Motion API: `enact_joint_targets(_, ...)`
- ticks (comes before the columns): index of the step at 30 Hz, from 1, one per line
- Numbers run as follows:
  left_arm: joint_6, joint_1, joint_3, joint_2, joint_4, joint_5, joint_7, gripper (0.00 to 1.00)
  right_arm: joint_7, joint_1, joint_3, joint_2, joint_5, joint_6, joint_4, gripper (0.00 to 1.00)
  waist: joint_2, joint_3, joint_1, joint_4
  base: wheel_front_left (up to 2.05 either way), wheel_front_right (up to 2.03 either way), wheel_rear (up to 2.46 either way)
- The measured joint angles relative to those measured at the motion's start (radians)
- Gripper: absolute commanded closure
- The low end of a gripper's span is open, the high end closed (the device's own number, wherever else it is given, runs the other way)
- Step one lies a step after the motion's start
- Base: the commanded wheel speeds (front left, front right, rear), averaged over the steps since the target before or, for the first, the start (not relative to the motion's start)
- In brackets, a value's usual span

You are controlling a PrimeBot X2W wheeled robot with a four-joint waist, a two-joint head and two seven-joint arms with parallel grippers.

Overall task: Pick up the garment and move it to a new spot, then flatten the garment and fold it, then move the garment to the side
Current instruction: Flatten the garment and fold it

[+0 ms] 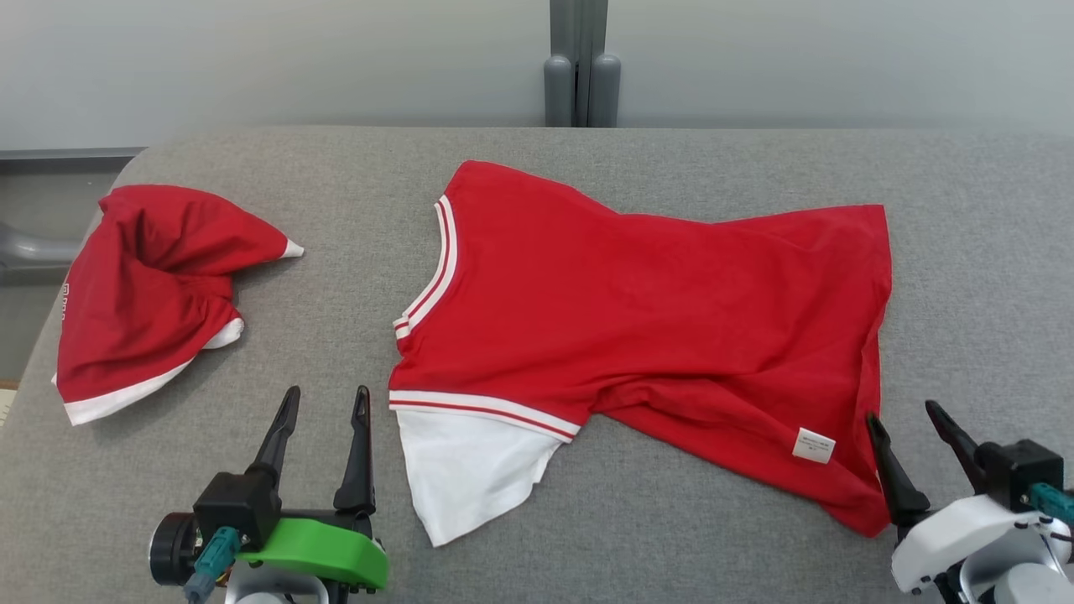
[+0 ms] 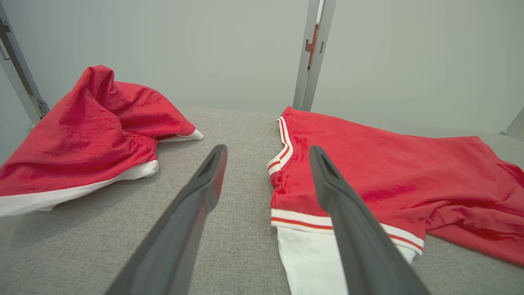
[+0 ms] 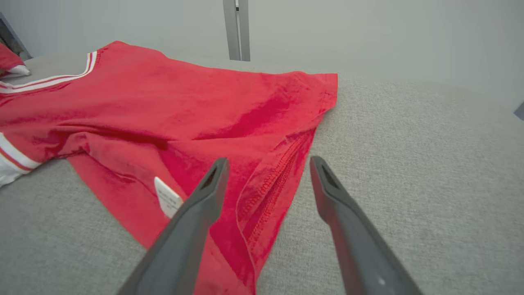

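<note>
Here, red garment (image 1: 654, 319) on grey table (image 1: 671, 537), left gripper (image 1: 328, 392), right gripper (image 1: 902, 411) both spread, empty

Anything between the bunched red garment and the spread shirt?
Just bare grey tabletop between bunched garment and shirt in the head view; the open left gripper sits at the gap's near end.

1. You have bright, even, diffuse light in all three views, with no hard glare.
2. Shadows are soft: a faint one lies on the table (image 1: 671, 537) beside the crumpled cloth (image 1: 151, 285), and a thin one lies under the shirt (image 1: 654, 319) edge.
3. In both wrist views the shirt carries a mild sheen.
4. The left fingers (image 2: 180, 229) look soft up close.
5. Wide-angle bending tilts the post (image 2: 308, 73) in your left wrist view.
</note>
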Motion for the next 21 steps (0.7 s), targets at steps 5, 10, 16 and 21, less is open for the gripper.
enact_joint_targets(5, -0.002, -0.005, -0.005, 0.000, 0.000, 0.006, 0.000, 0.00, 0.003, -0.093, 0.032, 0.003, -0.008, 0.000, 0.126, 0.00, 0.0000, 0.009, 0.0000, 0.013, 0.00, 0.00, 0.00)
enact_joint_targets(10, -0.004, -0.015, -0.010, 0.000, 0.002, 0.006, 0.000, 0.00, 0.014, -0.155, 0.078, 0.025, 0.000, 0.000, 0.255, 0.00, 0.0000, 0.022, 0.0000, 0.034, 0.00, 0.00, 0.00)
enact_joint_targets(16, -0.004, -0.016, -0.012, 0.000, 0.002, 0.006, 0.000, 0.00, 0.010, -0.214, 0.102, 0.033, 0.037, 0.000, 0.357, 1.00, 0.0000, 0.038, 0.0000, 0.051, 0.00, 0.00, 0.00)
enact_joint_targets(21, 0.000, -0.016, -0.010, 0.000, 0.003, 0.005, 0.000, 0.00, 0.002, -0.246, 0.108, 0.033, 0.060, 0.000, 0.350, 1.00, 0.0000, 0.034, 0.0000, 0.045, 0.00, 0.00, 0.00)
